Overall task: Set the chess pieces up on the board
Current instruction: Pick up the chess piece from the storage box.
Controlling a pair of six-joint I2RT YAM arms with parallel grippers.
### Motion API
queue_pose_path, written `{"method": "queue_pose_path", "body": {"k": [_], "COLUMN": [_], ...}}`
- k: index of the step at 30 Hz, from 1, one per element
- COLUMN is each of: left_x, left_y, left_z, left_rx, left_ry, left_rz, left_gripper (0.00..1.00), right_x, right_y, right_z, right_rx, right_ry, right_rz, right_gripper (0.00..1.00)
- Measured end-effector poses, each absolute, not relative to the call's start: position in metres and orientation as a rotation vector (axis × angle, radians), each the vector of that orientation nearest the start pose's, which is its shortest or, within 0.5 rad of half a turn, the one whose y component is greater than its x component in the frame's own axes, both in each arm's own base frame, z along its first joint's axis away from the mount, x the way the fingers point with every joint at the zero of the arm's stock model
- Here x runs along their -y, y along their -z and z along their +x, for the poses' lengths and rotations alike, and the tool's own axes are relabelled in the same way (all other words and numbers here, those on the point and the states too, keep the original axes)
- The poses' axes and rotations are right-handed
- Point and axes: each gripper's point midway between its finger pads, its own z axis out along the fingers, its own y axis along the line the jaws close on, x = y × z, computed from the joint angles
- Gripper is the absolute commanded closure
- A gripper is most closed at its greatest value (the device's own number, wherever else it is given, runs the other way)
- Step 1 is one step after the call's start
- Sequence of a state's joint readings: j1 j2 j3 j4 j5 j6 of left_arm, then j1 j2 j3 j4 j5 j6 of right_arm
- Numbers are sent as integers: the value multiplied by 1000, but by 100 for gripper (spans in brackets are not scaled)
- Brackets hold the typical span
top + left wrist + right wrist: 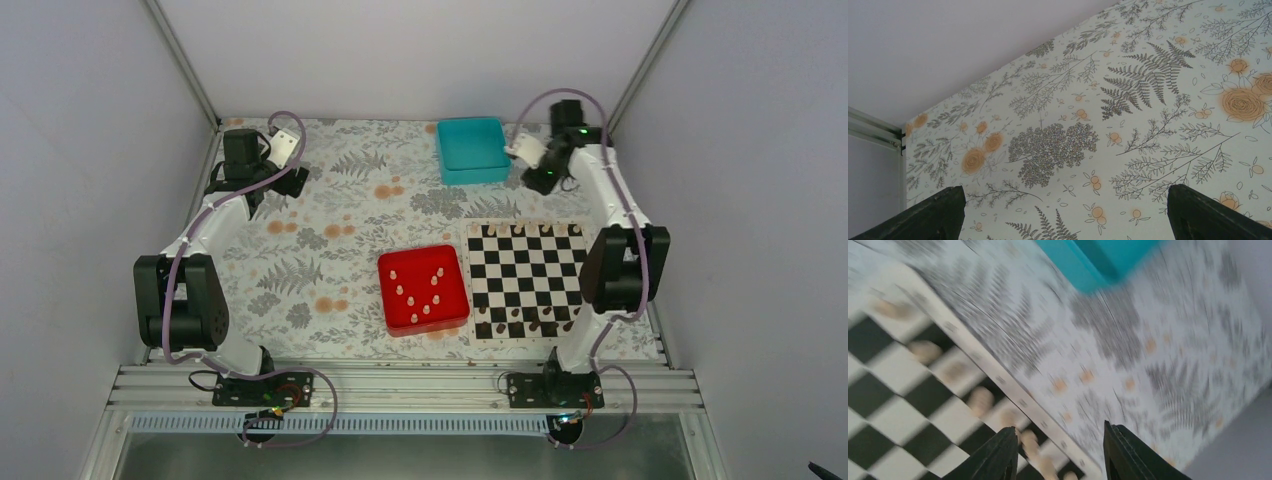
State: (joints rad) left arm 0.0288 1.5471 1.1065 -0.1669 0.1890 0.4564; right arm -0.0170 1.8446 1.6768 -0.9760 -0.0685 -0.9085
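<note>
Table with floral cloth. Board sits front right, touching or just beside the red tray; the teal tray is behind them. Pale chess pieces lie in the red tray, and more line the board's far row. Dark pieces fill the near rows. Right gripper is over the cloth behind the board, fingers parted and holding nothing; blurred pale pieces sit just beside them. Left gripper is wide open over bare cloth, well apart from the board.
</note>
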Motion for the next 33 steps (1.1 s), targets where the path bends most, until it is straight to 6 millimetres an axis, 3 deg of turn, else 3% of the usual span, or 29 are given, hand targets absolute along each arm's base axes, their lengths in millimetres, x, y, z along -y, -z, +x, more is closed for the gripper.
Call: {"method": "queue_pose_path", "body": {"k": [4, 8, 12, 15, 23, 33], "left_x": [19, 19, 19, 19, 19, 19], "left_y": [-189, -189, -189, -189, -189, -189], "left_z": [461, 461, 461, 461, 461, 461], "left_rx": [-2092, -2092, -2092, -2093, -2092, -2092], "left_ry": [-73, -73, -73, -74, -73, -72], "left_rz": [563, 564, 564, 563, 563, 564], "left_gripper": [0, 0, 0, 0, 0, 0], "right_x": [-97, -182, -240, -268, -311, -348], "right_y": [-180, -180, -169, -155, -115, -88], "right_z": [429, 391, 349, 325, 278, 251], "right_rx": [-2297, -2175, -2093, -2059, -2033, -1980], "right_ry": [103, -15, -104, -156, -305, -439], "right_rz": [-1406, -1633, -1821, -1920, -2084, -2151], "right_gripper": [54, 54, 54, 54, 58, 60]}}
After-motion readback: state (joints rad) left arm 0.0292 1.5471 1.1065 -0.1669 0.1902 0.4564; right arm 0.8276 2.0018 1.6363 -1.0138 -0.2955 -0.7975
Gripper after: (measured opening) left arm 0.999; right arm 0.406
